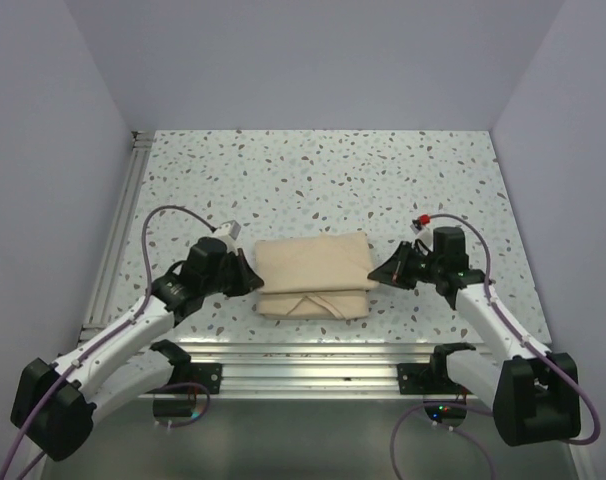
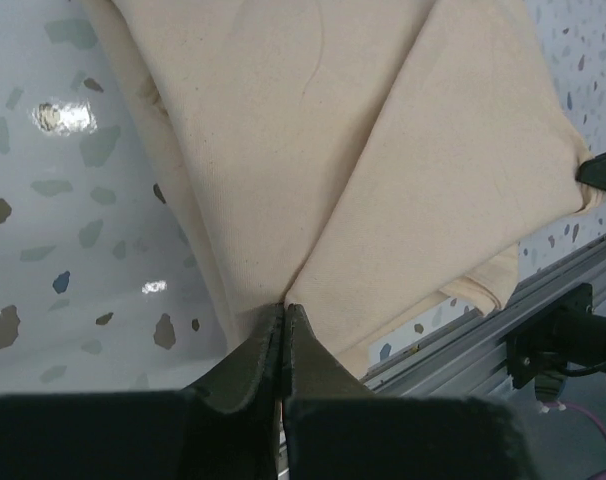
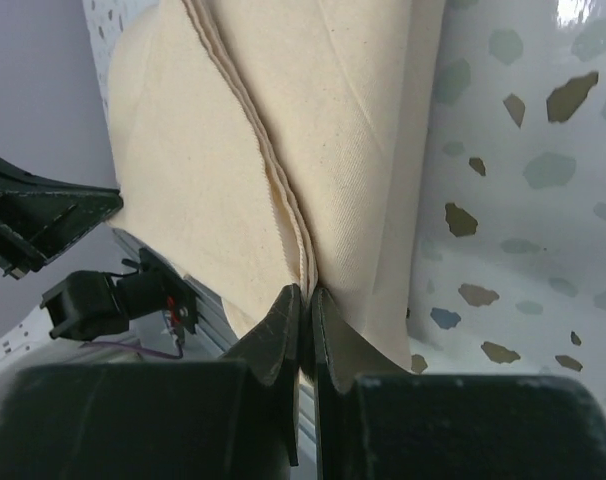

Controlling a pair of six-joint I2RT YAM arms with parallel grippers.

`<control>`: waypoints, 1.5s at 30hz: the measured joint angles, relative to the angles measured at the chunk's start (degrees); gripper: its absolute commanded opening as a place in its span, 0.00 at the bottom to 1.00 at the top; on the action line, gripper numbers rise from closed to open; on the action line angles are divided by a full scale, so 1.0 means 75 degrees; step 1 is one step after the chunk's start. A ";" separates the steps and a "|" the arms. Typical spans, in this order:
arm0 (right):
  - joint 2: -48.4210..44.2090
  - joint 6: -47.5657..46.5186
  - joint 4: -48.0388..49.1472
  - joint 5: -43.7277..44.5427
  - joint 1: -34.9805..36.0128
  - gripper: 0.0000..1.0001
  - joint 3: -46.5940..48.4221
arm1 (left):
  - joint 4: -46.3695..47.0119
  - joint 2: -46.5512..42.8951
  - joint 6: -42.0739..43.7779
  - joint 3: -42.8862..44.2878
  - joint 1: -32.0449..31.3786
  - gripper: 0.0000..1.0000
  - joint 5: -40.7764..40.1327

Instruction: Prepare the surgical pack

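Tan rectangular cloth bundle looks wrapped, so probably the final tidy-up. Left gripper is pinched closed at its edge, right gripper nips the layered hem — next up, probably a gentle let-go.

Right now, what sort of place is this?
Probably a robot lab test cell: plain walls box in a speckled tabletop, and a left arm and right arm are mounted on an aluminium rail.

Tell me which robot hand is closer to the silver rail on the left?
Left. The left gripper sits at the tan bundle's left edge, nearer the rail; the right gripper is at its right edge.
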 measured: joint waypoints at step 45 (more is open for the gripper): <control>-0.1883 0.0055 -0.2398 0.3532 0.4529 0.35 0.1017 | -0.2838 0.0262 -0.1912 0.1215 -0.3185 0.35 -0.2602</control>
